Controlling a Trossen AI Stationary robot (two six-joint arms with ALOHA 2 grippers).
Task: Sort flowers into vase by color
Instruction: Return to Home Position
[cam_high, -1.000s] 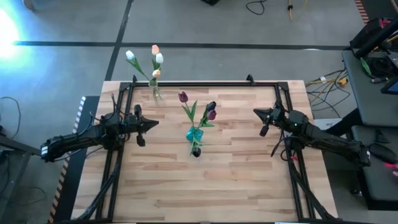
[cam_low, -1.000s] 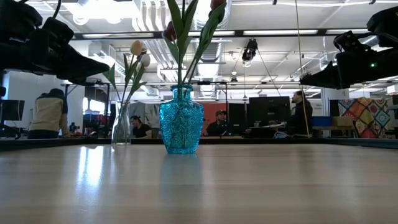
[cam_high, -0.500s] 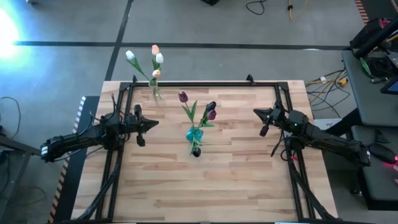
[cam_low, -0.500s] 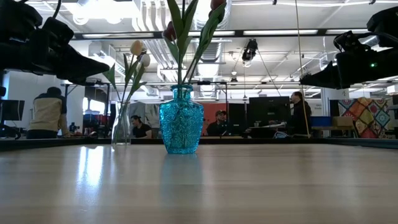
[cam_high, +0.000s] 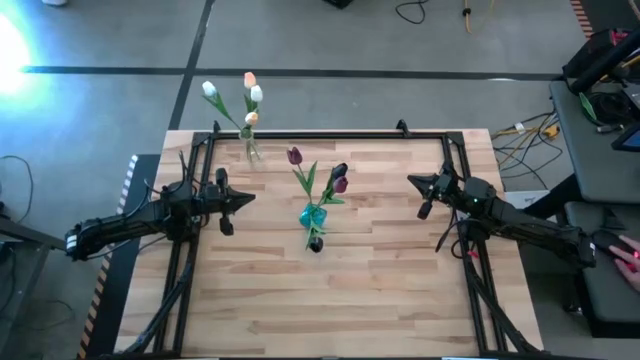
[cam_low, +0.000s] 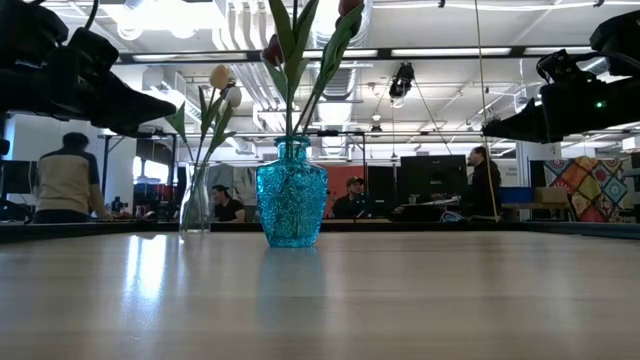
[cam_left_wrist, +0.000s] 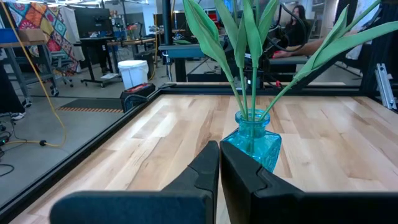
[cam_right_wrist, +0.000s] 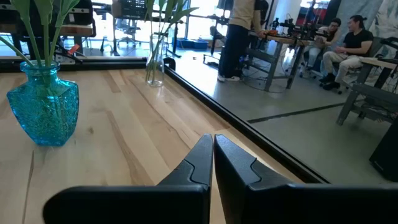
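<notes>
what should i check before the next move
1. Left gripper shut and empty: ok.
2. Right gripper shut and empty: ok.
3. Blue vase upright, dark flowers in it: ok.
4. Clear vase upright, light flowers in it: ok.
5. No flower lying loose on the table: ok.
6. Both grippers apart from the vases: ok.

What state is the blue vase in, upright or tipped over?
Upright: the blue vase stands on its base on the table, neck up, with tulip stems rising from it.
</notes>
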